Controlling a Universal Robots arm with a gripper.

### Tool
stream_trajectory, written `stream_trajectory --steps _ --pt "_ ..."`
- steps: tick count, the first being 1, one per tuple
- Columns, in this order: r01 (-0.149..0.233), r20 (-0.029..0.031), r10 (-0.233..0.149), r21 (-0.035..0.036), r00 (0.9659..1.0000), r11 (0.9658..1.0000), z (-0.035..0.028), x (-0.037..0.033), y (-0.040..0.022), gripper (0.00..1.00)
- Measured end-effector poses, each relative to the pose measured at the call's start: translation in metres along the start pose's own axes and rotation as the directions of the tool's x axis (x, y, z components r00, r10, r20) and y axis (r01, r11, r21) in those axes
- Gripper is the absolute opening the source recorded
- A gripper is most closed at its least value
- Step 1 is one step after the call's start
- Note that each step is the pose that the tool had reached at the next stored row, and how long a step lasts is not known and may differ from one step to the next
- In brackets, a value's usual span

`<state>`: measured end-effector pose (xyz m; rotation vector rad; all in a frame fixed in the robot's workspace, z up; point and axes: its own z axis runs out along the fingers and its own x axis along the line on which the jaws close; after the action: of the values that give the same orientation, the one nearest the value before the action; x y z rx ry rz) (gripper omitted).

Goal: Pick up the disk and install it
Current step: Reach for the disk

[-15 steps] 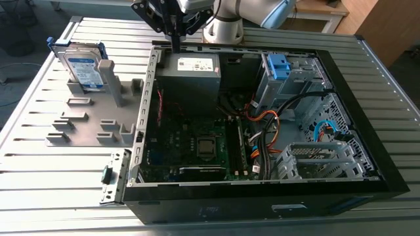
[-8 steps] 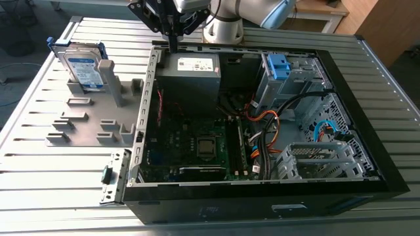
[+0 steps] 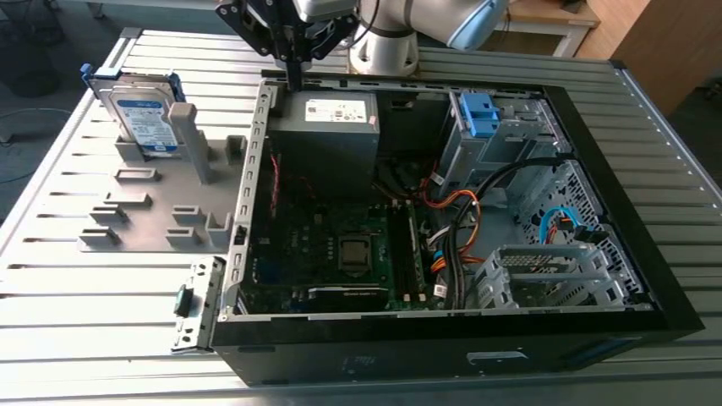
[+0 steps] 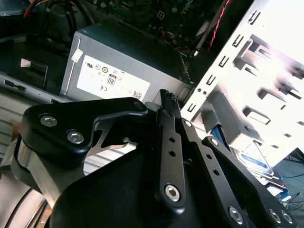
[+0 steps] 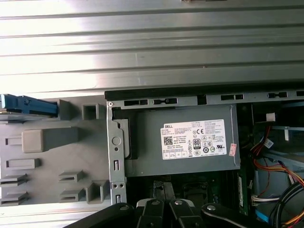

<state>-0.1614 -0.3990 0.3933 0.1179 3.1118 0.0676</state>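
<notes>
Black gripper above power supply

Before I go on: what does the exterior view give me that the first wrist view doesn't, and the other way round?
Exterior view: the motherboard, the drive cage with its blue latch, and the disk's labelled face, upright in the grey fixture. First wrist view: a small pink sticker on the power supply's corner. Both: the disk, fixture, power supply and the hand, shut and empty, near the power supply.
</notes>
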Motion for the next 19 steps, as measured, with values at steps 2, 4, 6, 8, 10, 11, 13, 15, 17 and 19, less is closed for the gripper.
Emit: stream_trajectory --steps 2,4,6,8,10,11,13,15,17,19 --pt "0.000 0.0000 0.000 0.0000 1.0000 1.0000 0.0000 0.0012 -0.0001 0.11" --pt "0.000 0.0000 0.000 0.0000 1.0000 1.0000 0.0000 0.0025 -0.0002 0.11" --pt "0.000 0.0001 0.000 -0.0001 1.0000 1.0000 0.0000 0.0036 -0.0003 0.11" --pt "0.000 0.0000 0.000 0.0000 1.0000 1.0000 -0.0001 0.0049 -0.0003 0.11" --pt "0.000 0.0000 0.000 0.0000 1.0000 1.0000 -0.0001 0.0060 -0.0004 0.11" --pt "0.000 0.0000 0.000 -0.0001 1.0000 1.0000 -0.0001 0.0064 -0.0004 0.11" --pt "0.000 0.0000 0.000 0.0000 1.0000 1.0000 -0.0002 0.0073 -0.0005 0.11" --pt "0.000 0.0000 0.000 -0.0001 1.0000 1.0000 -0.0002 0.0081 -0.0006 0.11" --pt "0.000 0.0000 0.000 0.0000 1.0000 1.0000 -0.0002 0.0093 -0.0007 0.11" --pt "0.000 0.0000 0.000 0.0000 1.0000 1.0000 -0.0002 0.0108 -0.0008 0.11"
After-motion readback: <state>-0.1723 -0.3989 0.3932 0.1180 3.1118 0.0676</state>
